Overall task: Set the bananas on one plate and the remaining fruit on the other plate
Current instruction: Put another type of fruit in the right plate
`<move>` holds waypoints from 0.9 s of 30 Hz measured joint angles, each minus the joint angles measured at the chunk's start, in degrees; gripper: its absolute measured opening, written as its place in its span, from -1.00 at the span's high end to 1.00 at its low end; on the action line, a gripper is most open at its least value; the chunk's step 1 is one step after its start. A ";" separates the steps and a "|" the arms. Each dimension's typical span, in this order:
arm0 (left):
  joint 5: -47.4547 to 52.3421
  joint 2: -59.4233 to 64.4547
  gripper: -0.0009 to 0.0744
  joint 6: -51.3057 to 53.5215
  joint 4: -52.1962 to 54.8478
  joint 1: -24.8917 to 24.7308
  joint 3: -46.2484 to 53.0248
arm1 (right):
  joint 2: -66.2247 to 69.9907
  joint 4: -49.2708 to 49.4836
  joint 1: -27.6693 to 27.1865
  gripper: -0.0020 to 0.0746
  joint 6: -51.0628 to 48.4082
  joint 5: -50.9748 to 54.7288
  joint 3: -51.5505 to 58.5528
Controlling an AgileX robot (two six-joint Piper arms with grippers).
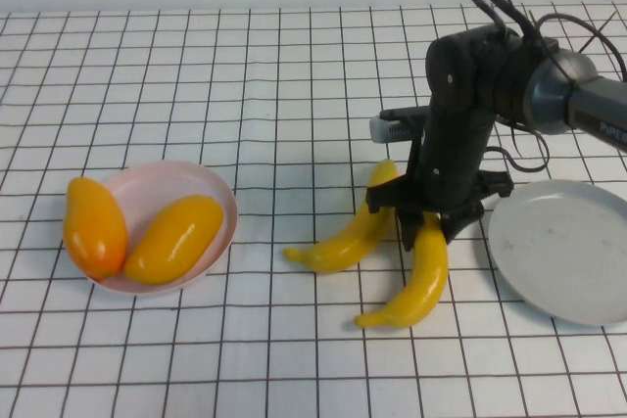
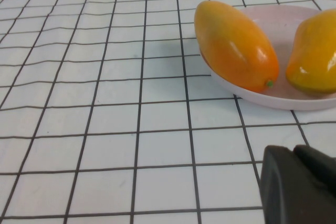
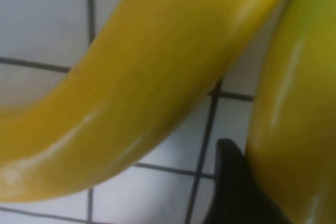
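The right gripper (image 1: 423, 220) is down at the table in the middle-right of the gridded cloth (image 1: 294, 95), planted right over the spot where the two bananas meet. One banana (image 1: 351, 232) runs from under the gripper toward the left and near side, its tip resting on the cloth. The other banana (image 1: 416, 286) curves from beneath the gripper straight toward the near edge. Both lie flat on the cloth. From the right wrist camera, one dark finger (image 3: 236, 192) stands on the cloth, pressed against the side of one banana (image 3: 294, 119), with the other banana (image 3: 131, 87) just beside it across a narrow strip of cloth. The gripper's fingers appear set around the upper end of the nearer banana, but I cannot tell whether they actually grip it.

The grey plate (image 1: 568, 252) sits just to the right of the gripper with nothing on it. Well apart, on the left side, the pink plate (image 1: 162, 188) carries the two orange-yellow fruits: one (image 1: 174, 238) lies inside it, the other (image 1: 94, 226) leans on its left rim.

The left gripper (image 2: 302, 187) shows only as a dark corner in its own wrist camera, low over the cloth near the pink plate (image 2: 273, 95); I cannot tell how its fingers stand.
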 joint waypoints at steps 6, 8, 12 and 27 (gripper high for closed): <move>0.00 0.00 0.98 0.00 0.11 0.00 0.00 | -4.33 -1.21 0.00 0.13 -5.88 0.01 -3.45; 0.00 0.00 0.98 0.00 0.11 0.00 0.00 | -8.33 -3.27 0.00 0.13 -6.87 0.01 -2.27; 0.00 0.00 0.98 0.00 0.11 0.00 0.00 | -16.76 -9.77 -1.56 0.13 -9.02 0.12 4.36; 0.00 0.00 0.98 0.00 0.11 0.00 0.00 | -19.32 -12.80 -23.84 0.12 -20.46 0.65 17.33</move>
